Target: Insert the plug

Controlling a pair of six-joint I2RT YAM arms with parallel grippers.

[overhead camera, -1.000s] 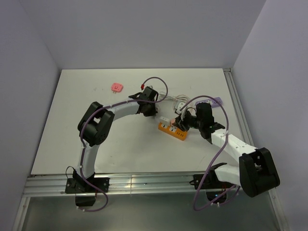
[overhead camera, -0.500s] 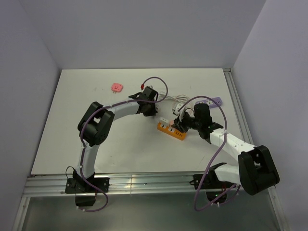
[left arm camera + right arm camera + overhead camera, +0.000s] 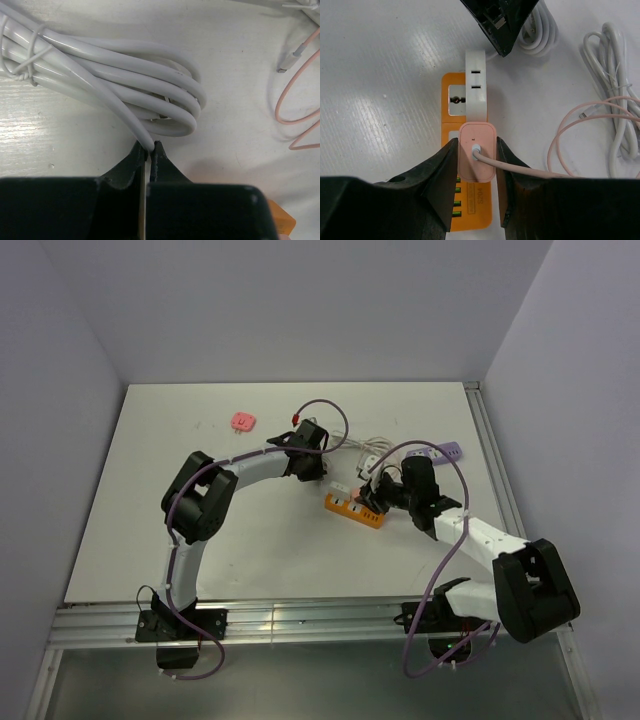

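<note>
The prongs of the pink plug (image 3: pixel 477 160) are hidden beneath its body, so it cannot be told whether they are seated in the orange power strip (image 3: pixel 476 202). The plug is gripped at both sides by the right hand (image 3: pixel 477 161), whose black fingers are clamped on it directly over the strip. The plug is seen as a smooth, rounded rectangle of matte plastic, and a thin pink cable (image 3: pixel 530 171) is led from its top face to the right. Just beyond it, a glossy white adapter (image 3: pixel 475 85) with one pair of slots is set on the strip. The strip's lower end is visible between the fingers.

In the left wrist view, the left hand (image 3: pixel 148 150) is closed to a narrow slit on one strand of a thick, glossy white cable (image 3: pixel 125 80), which is coiled and tied with a thin wire tie. The pinched part itself is hidden between the tips.

On the white worktop (image 3: pixel 260 550), a small pink item (image 3: pixel 243 420) and a purple power strip are seen.
</note>
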